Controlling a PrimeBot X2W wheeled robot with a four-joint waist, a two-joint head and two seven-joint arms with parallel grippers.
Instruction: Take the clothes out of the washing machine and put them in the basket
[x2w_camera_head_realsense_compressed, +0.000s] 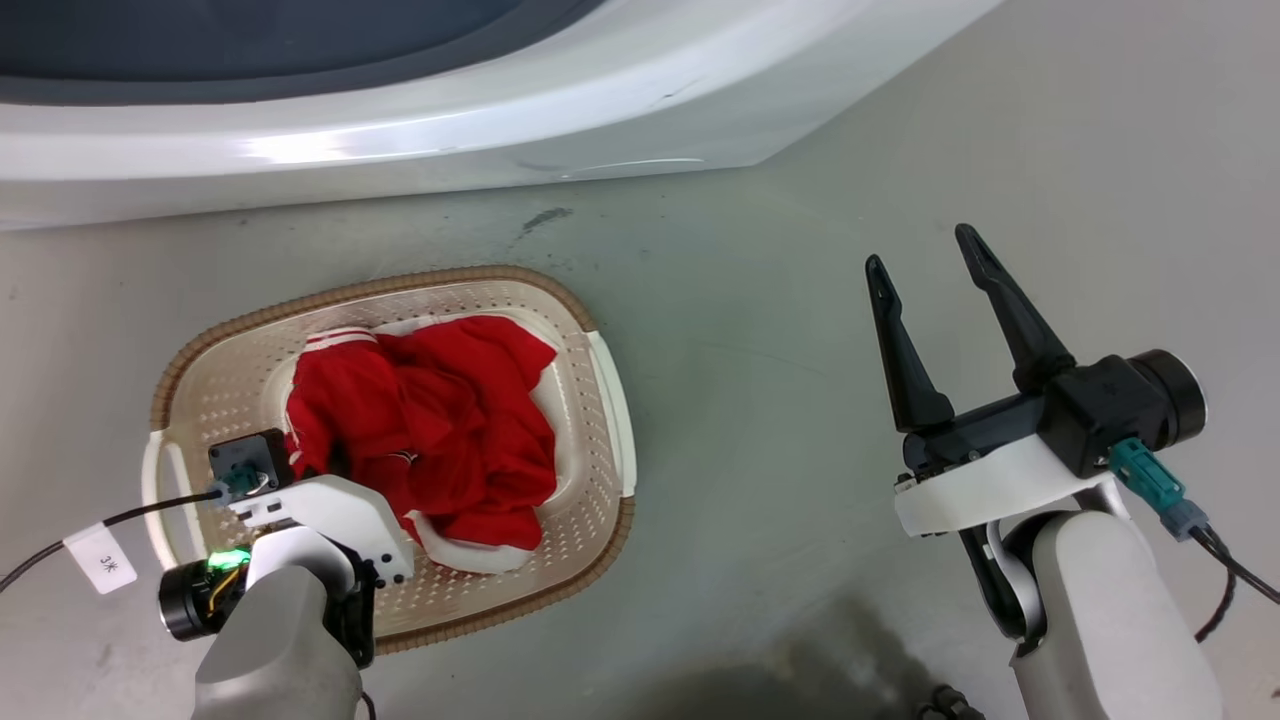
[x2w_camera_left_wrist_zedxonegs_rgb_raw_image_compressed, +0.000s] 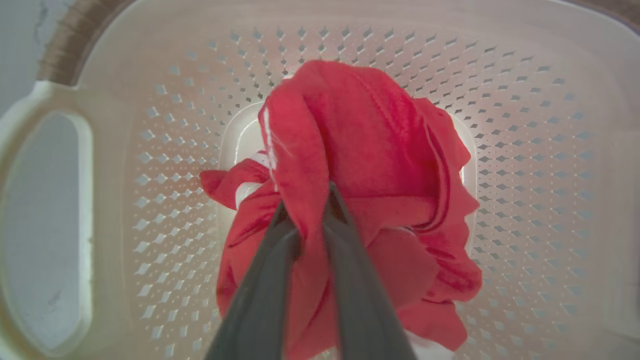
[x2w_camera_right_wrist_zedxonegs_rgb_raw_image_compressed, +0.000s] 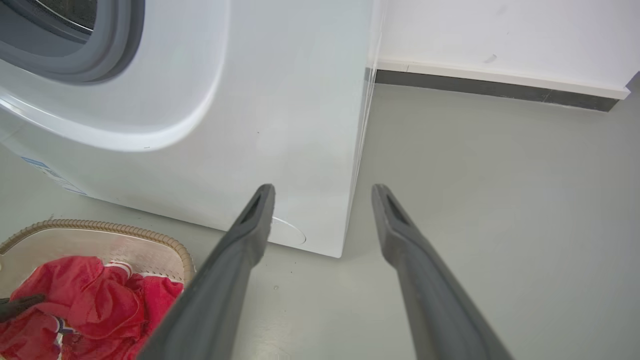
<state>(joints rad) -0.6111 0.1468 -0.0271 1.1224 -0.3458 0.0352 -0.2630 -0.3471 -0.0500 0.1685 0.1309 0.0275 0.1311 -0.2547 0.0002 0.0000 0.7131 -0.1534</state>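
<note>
Left gripper (x2w_camera_left_wrist_zedxonegs_rgb_raw_image_compressed: 309, 205): I see it clamped on a fold of the clothes (x2w_camera_left_wrist_zedxonegs_rgb_raw_image_compressed: 380, 145), pointing down.
Clothes: heaped in the basket (x2w_camera_left_wrist_zedxonegs_rgb_raw_image_compressed: 150, 100), directly beneath that grip.
Right gripper (x2w_camera_head_realsense_compressed: 930, 260): spread, empty, well apart to the right.

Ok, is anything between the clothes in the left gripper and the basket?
Nothing visible. The left gripper is shut on a fold of the clothes, which already lie inside the basket. The right gripper is open over the floor, apart from the basket.
</note>
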